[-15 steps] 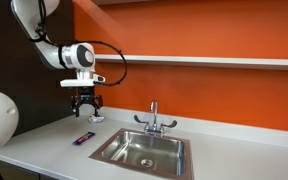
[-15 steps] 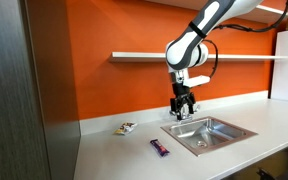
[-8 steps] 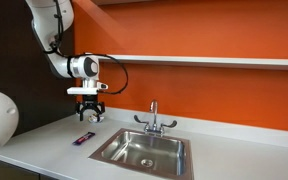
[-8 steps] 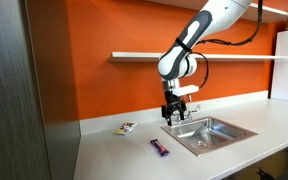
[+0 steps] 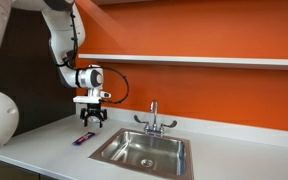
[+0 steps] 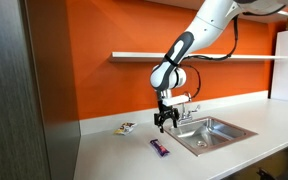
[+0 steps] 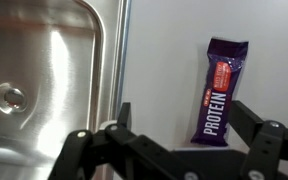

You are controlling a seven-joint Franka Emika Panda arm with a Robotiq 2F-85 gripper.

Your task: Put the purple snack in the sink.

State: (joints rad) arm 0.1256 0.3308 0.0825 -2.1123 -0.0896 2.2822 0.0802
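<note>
Over the pale grey countertop (image 5: pixel 44 145), just left of the rectangular stainless-steel sink (image 5: pixel 144 152), the robot's black two-fingered gripper (image 5: pixel 92 118) has dropped noticeably in the last second. In both exterior views it was riding higher and farther from the wall a moment ago. Now it has slid back towards the wall and come down towards the small flat purple wrapped snack bar (image 6: pixel 160 148).

The bar itself has not budged. It lies flat on the counter about midway between the wall and the front edge, a little left of the sink's rim and well apart from the small silvery object (image 6: pixel 126 127) farther back and to the left. The gripper (image 6: pixel 164 120) hangs above it and slightly behind, not touching.

From the wrist view the fingers are spread wide with the purple bar's near end showing between them. The purple bar (image 7: pixel 221 88) lies lengthwise ahead of the gripper (image 7: pixel 179 122), nearer the right-hand finger than the left, with the steel basin (image 7: pixel 44 70) off to the left.

To me this looks like the approach ending and the pick beginning. It probably wants a small shift to centre the bar, then a straight drop. Nothing has gone into the sink yet.
</note>
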